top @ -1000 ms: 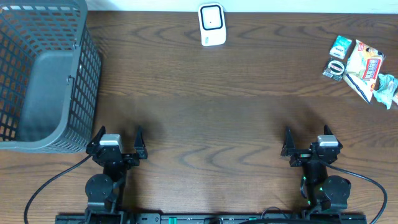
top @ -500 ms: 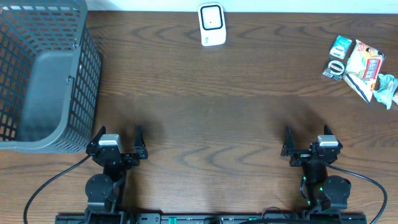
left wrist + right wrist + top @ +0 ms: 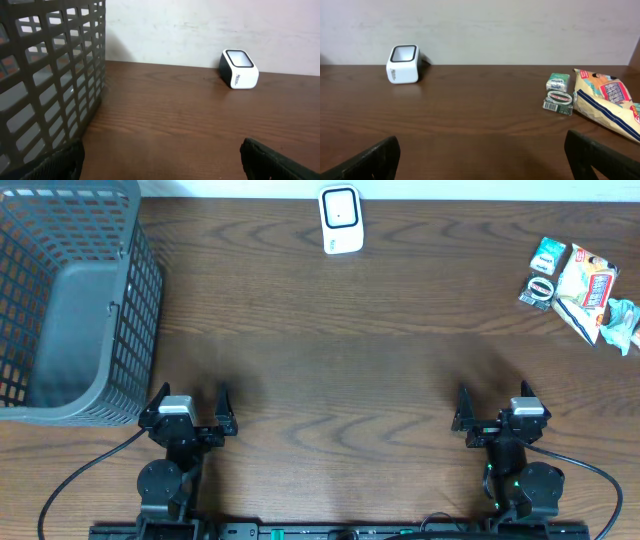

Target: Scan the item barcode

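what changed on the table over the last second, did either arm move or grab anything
Nothing visibly changed. The left gripper and right gripper stay open and empty at the near edge of the table. The scanner, the basket and the packaged items at the far right lie where they were.
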